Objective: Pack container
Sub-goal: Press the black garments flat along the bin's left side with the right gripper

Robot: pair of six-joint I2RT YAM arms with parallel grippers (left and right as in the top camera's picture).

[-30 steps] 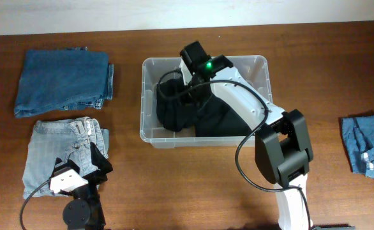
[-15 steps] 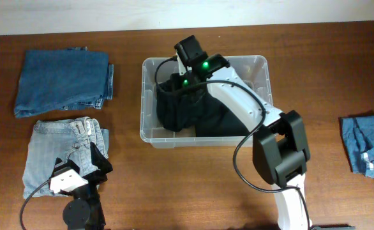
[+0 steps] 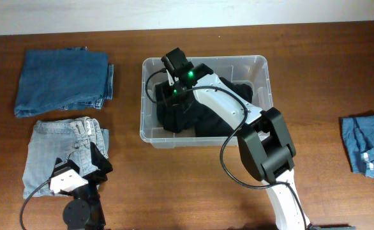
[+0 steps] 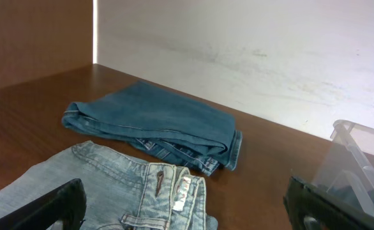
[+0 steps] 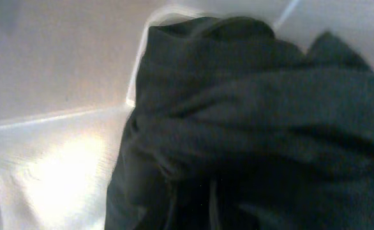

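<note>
The container (image 3: 238,59) is a clear plastic bin in the middle of the table, and its corner also shows in the left wrist view (image 4: 359,160). A black garment (image 3: 219,118) lies bunched inside it and fills the right wrist view (image 5: 251,115). My right gripper (image 3: 174,97) reaches into the bin's left part and is buried in the black cloth. Its fingers are hidden, and the folds run together at the jaws. My left gripper (image 3: 85,167) is open and empty. It sits well above the near edge of the light-blue jeans (image 4: 110,179).
Light-blue jeans (image 3: 59,150) lie at the front left. Folded darker blue jeans (image 3: 62,82) lie behind them, also in the left wrist view (image 4: 155,124). A crumpled blue denim piece (image 3: 369,148) lies at the far right edge. A pale wall runs behind the table.
My right gripper has moved slightly left inside the bin's left part. The left arm has not moved.
</note>
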